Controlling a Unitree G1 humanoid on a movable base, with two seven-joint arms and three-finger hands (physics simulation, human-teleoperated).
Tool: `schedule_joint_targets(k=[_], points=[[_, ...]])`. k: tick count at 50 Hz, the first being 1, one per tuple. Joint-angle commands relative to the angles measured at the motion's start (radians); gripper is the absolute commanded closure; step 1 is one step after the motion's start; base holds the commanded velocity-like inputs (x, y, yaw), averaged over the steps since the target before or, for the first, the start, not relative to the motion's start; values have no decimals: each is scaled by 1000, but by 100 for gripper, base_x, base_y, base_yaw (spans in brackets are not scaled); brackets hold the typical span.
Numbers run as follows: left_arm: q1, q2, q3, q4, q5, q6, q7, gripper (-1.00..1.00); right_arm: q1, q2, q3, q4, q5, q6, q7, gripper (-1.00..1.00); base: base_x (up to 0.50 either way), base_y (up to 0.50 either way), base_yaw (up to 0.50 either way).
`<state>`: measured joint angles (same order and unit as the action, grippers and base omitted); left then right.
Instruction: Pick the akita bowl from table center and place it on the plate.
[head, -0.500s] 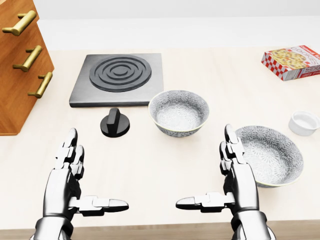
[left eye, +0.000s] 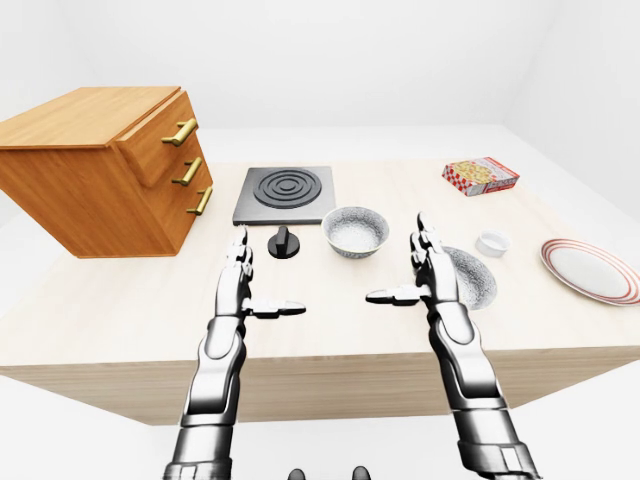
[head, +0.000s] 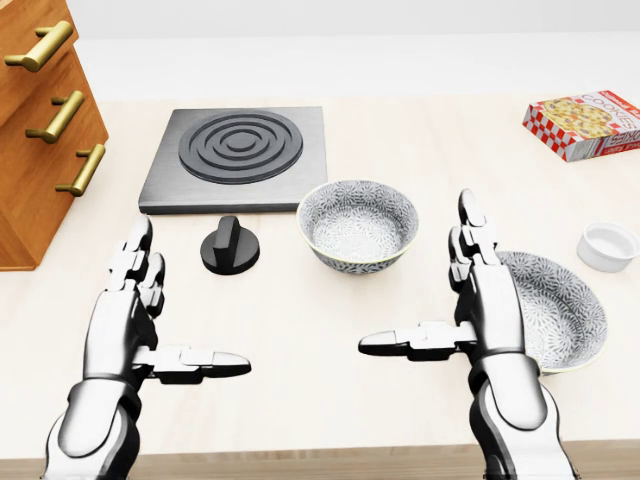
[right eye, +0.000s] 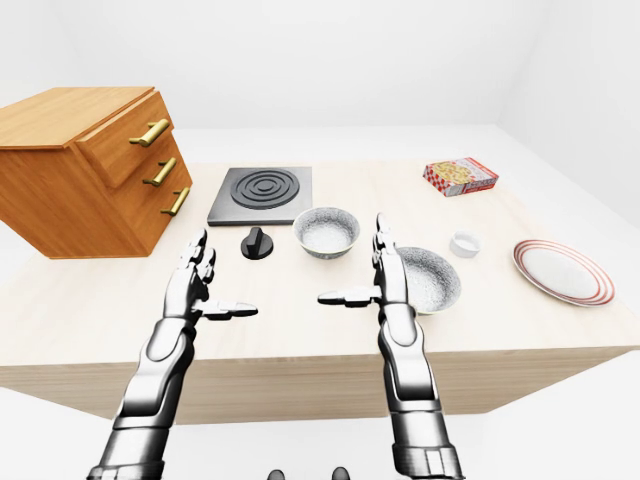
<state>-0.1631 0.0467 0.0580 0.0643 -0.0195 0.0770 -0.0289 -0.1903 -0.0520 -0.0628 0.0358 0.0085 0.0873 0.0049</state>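
Here we hold both hands above the pale surface (head: 300, 330), fingers (head: 135, 262) spread apart and thumbs pointing inward, gripping nothing. Our left hand (head: 125, 330) is below the black knob (head: 230, 245) in the head view, and our right hand (head: 495, 320) is at the left rim of a second patterned bowl (head: 565, 305). The akita bowl (head: 358, 225) stands upright mid-surface, just beside the stove plate (head: 235, 160), well apart from the red-rimmed plate (left eye: 590, 268) at the far right.
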Motion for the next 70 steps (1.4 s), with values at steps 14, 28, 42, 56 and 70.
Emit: schedule_joint_targets(k=[14,28,42,56,70], points=[[-148,39,31,57,-26,10,7,-100,-132,-27,-16,10,15,0,-32,-100,-1,-16,0],[-136,35,26,25,-25,10,11,-100,-116,-22,-16,-5,19,0,-29,-100,-4,-50,0],[-137,39,32,18,-29,10,13,-100,-132,-16,-11,5,28,0,-31,-100,-1,-50,0],[-136,39,32,18,-28,10,13,-100,-125,-10,-3,-27,54,0,2,-100,35,-40,0],[-140,46,40,21,-31,10,15,-100,-130,-12,-1,-17,46,0,1,-100,15,-9,0]])
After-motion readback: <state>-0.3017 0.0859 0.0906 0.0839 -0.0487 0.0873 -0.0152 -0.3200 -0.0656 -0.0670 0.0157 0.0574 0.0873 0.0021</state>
